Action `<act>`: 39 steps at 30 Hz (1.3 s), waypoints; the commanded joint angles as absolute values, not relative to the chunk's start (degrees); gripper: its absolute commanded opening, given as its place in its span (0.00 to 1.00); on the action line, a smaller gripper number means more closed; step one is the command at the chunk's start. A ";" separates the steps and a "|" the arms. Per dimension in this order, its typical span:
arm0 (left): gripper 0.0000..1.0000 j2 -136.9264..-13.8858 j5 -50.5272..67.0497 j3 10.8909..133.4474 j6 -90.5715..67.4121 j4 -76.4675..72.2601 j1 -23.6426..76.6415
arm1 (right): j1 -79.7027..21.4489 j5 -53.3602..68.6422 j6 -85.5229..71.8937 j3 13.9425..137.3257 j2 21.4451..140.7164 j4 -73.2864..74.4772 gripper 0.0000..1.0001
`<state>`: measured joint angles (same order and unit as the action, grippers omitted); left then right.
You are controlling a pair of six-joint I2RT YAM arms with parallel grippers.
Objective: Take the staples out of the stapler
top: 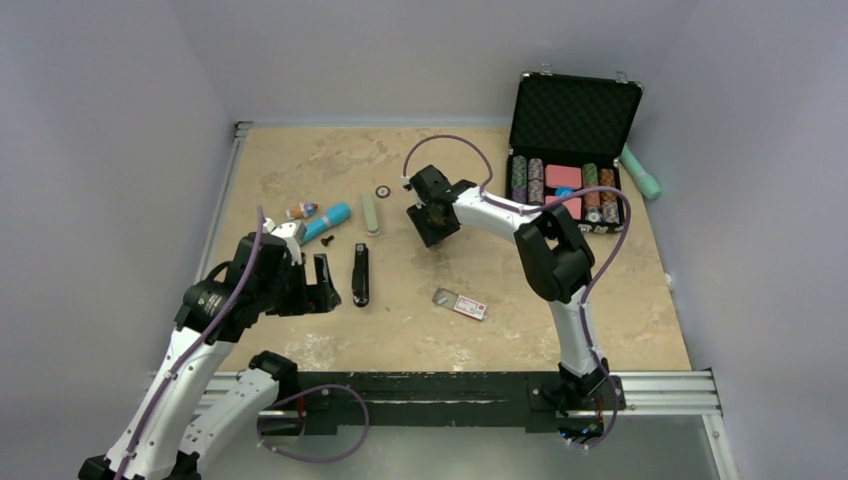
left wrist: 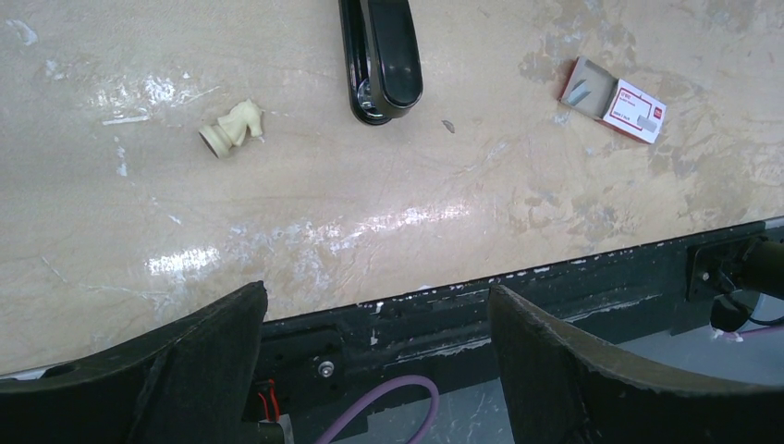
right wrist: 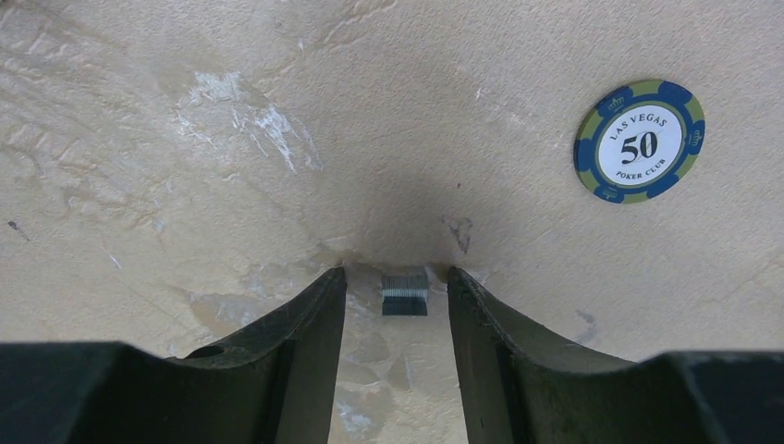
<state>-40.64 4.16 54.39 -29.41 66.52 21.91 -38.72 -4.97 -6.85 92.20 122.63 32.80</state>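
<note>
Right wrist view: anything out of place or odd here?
A blue 50 poker chip lies loose on the table, outside the open chip case. A short staple strip lies on bare tabletop between the right gripper's fingers, touching neither.

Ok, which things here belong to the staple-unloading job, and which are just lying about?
Job: black stapler; staple strip, flanked by the fingers of the right gripper; staple box, possibly.
Lying about: poker chip; poker chip case; chess knight; blue tube.
</note>
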 commanded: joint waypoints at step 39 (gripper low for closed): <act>0.91 -38.98 2.88 53.47 -30.29 64.56 22.08 | -39.03 -4.31 -6.24 91.98 121.37 33.54 0.22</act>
